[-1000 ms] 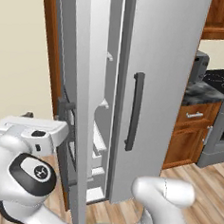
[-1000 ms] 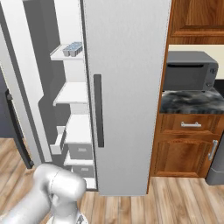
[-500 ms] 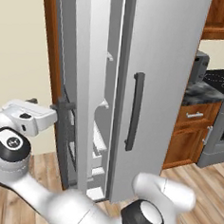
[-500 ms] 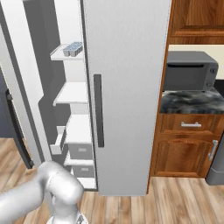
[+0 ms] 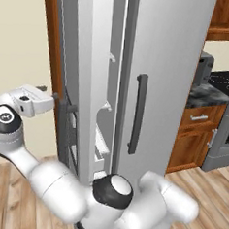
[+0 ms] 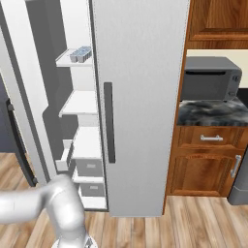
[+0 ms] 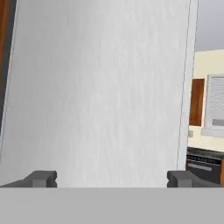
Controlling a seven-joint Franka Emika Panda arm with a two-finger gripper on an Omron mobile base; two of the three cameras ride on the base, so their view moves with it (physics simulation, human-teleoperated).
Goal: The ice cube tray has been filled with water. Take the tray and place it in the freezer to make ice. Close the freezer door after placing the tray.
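Tray shelved, gripper at the open freezer door, ready to push it shut.

Ice cube tray (image 6: pixel 81 54) sits on the top shelf of the freezer (image 6: pixel 80 104), long axis running into the compartment. Gripper (image 5: pixel 46 95), fingers spread and holding nothing, is on the outer side of the freezer door (image 5: pixel 84 85) beside its dark handle (image 5: pixel 62 127). In the hand view the door face lies straight ahead of the fingertips (image 7: pixel 43 178), so closing looks like a push forward.

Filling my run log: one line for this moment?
gripper: open, at door's outer face | tray: on top freezer shelf | door: open
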